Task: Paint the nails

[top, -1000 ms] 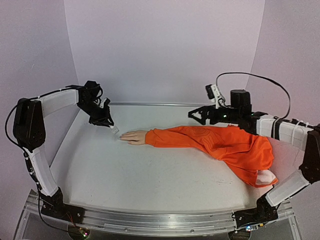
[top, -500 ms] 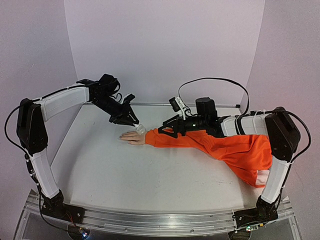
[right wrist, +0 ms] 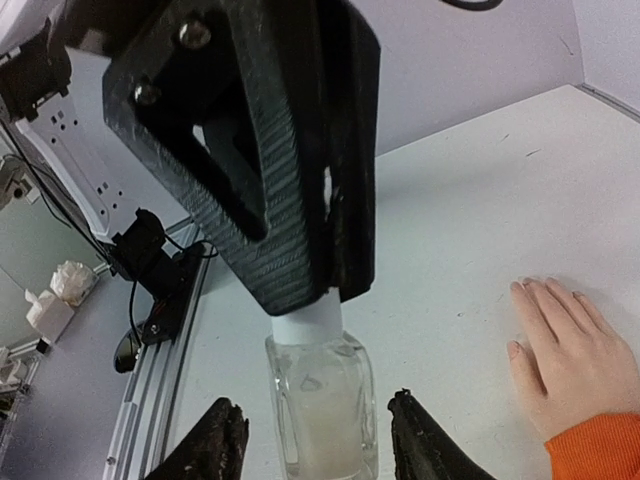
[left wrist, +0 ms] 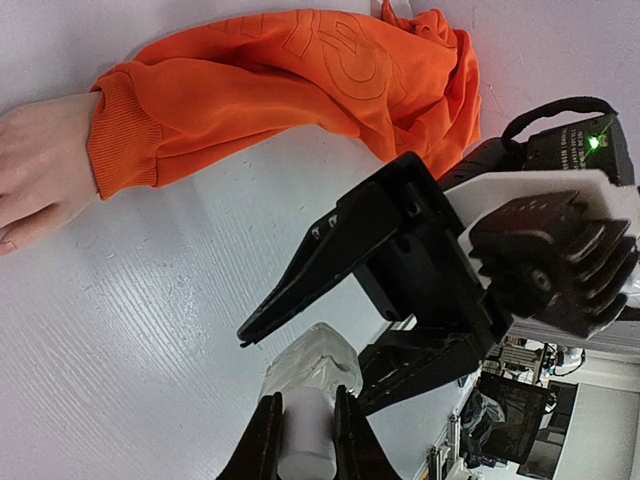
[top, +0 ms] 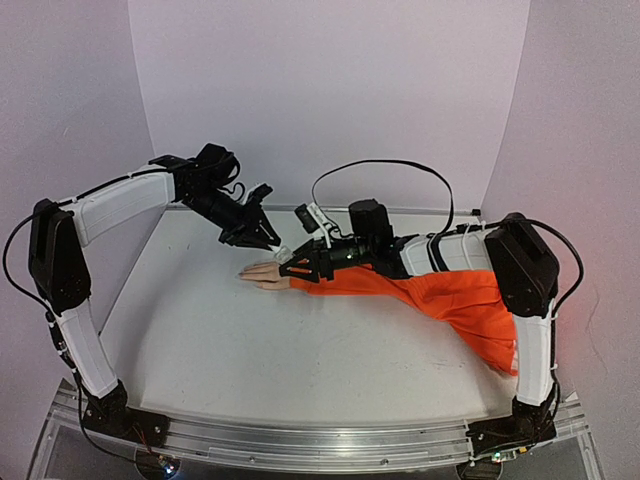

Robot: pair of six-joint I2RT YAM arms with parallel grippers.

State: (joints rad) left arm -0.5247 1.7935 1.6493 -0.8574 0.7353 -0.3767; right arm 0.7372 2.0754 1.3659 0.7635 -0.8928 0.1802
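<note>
left gripper [left wrist: 306, 400]: pressed together on the white cap [right wrist: 308, 322] of a small clear bottle [left wrist: 310, 365]; cap pinched between both fingers, glass body sticking out past the fingertips.
bottle: upright in the right wrist view, cap at 12 o'clock; base cut off by the frame edge, so contact with the table cannot be told.
right gripper [right wrist: 315, 400]: spread, one fingertip at 9 o'clock and one at 3 o'clock of the glass body; a thin gap visible on each side, no touch.
both grippers, top view: meeting tip to tip just past the table's middle, left one [top: 268, 240] at 11 o'clock of the right one [top: 290, 265].
mannequin hand [right wrist: 570, 350]: flat on the table [top: 250, 350], palm down, at 3 o'clock of the bottle in the right wrist view; in the top view [top: 262, 273] just beside the right gripper, at 8 o'clock of it.
nails [right wrist: 518, 288]: tiny, pale, at the fingertips, pointing toward 11 o'clock in the right wrist view; apart from the bottle.
orange sleeve [top: 450, 290]: cuff at the wrist, cloth trailing toward 4 o'clock in the top view, under the right arm.
</note>
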